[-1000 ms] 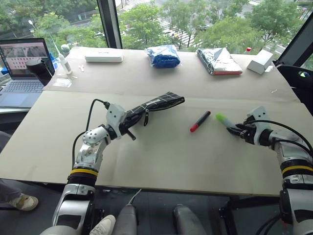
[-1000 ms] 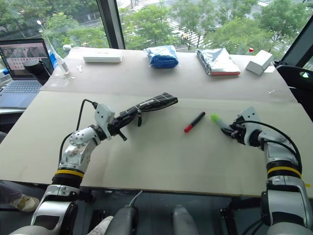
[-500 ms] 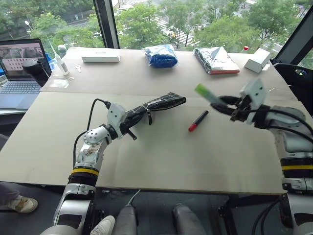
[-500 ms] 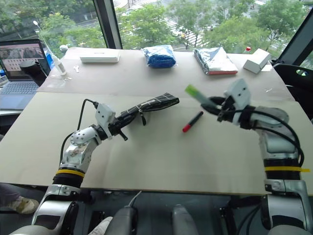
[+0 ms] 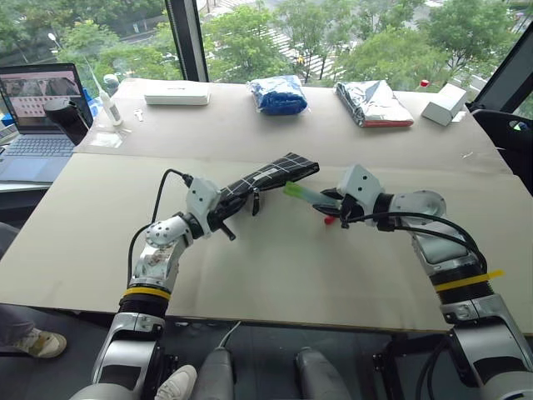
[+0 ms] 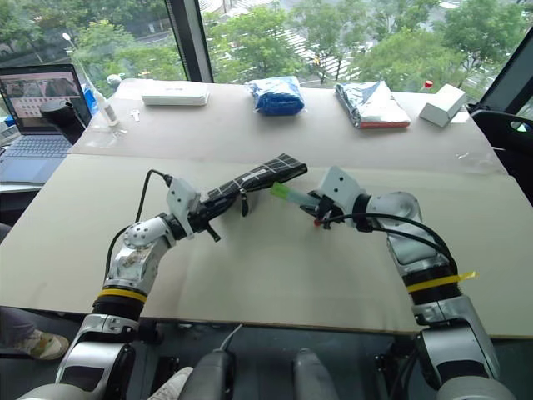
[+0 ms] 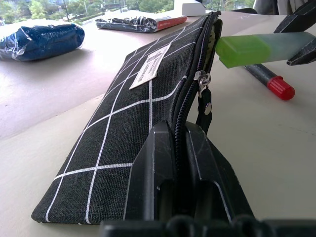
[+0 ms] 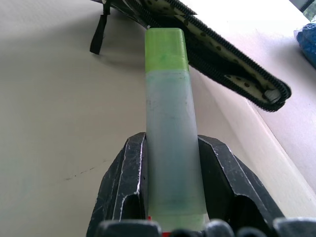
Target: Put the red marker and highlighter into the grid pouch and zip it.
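Grid pouch [image 5: 265, 179] first, since everything else is placed off it. It's soft flat fabric, light, and you're holding it off the table [image 5: 275, 275] by one short end, w/ the left claw [image 7: 178, 148] clamped together on that end right at the zipper line. It's sagging little so far, but expect the mouth to flop and close up, so keep that pinch near the zipper to keep the opening facing the right arm. The zip looks open along the top edge; pull strap [image 5: 254, 201] is hanging just below it.

Highlighter [image 8: 169, 113]: stiff, light plastic, smooth and prob. slippery. Right claw [image 8: 170, 197] is gripping its barrel at the rear end, green cap leading, tip just beside the pouch's open edge, not yet inside. Feed it in straight along the opening.

Red marker [image 7: 270, 81]: lying on the table just past the pouch's far end, beneath the highlighter. Short, rigid; it may roll, so grab it mid-barrel.
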Controlling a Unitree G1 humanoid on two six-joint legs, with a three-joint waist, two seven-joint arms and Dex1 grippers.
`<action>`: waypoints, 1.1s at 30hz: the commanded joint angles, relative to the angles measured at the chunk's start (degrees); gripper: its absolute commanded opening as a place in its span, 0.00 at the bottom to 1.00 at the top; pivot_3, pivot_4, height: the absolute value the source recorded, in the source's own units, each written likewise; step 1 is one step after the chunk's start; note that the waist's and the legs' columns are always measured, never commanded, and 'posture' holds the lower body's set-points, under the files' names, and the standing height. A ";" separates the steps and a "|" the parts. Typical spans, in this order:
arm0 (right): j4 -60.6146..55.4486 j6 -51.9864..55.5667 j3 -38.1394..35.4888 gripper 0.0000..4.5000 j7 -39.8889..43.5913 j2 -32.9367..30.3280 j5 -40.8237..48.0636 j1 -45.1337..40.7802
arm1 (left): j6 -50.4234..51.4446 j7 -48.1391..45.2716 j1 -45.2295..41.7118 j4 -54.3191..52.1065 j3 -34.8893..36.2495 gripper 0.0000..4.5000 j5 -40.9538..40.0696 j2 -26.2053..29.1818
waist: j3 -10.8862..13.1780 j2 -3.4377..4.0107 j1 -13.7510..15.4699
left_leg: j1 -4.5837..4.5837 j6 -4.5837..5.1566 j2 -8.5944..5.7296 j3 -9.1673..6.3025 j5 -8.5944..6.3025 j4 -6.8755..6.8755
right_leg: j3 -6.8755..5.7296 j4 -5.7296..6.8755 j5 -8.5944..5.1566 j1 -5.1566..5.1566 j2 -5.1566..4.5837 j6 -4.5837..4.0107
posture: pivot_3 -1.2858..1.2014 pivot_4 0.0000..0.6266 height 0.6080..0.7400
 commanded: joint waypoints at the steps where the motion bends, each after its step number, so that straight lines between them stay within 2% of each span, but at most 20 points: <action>1: -1.63 -0.52 -2.85 0.24 1.38 -1.44 1.66 -0.89 | -2.12 -0.28 0.02 -1.12 0.08 0.00 0.37 0.94 | 0.00 0.00 -0.01 | 0.00 0.00 0.00 0.00 0.00 0.00 | 0.00 0.00 0.00 0.00 0.00 0.00 | 0.52 0.24 1.00; 4: -2.99 0.80 -4.29 0.24 3.18 -2.07 3.95 -0.39 | -2.39 -0.28 0.16 -0.81 0.13 0.00 0.40 1.11 | 0.00 0.00 -0.01 | 0.00 0.00 0.00 0.00 0.00 0.00 | 0.00 0.00 0.00 0.00 0.00 0.00 | 0.52 0.24 1.00; 20: 5.06 -1.88 -0.98 0.24 0.37 0.05 -3.39 -5.45 | -2.00 -0.61 0.62 -1.85 -0.55 0.00 0.24 0.77 | 0.00 0.00 -0.09 | 0.01 0.00 0.00 0.00 0.00 -0.01 | 0.00 0.01 0.00 -0.02 0.00 0.00 | 0.52 0.24 1.00; 26: 4.77 -4.66 6.38 0.24 -0.72 4.40 -9.93 -8.13 | -2.21 -1.60 0.37 -1.14 -1.00 0.00 0.20 0.71 | 0.00 0.00 -0.25 | 0.01 0.00 0.01 0.00 0.00 -0.03 | 0.00 0.03 0.00 -0.05 0.01 0.00 | 0.52 0.24 1.00; 33: 7.60 -11.38 13.57 0.24 -6.08 8.30 -20.72 -12.33 | -2.43 -1.99 -0.50 -0.41 -1.38 0.00 0.14 0.22 | 0.00 0.00 -0.06 | -0.28 -0.03 0.00 0.01 0.02 0.04 | 0.00 0.16 0.01 -0.38 0.00 -0.01 | 0.52 0.24 1.00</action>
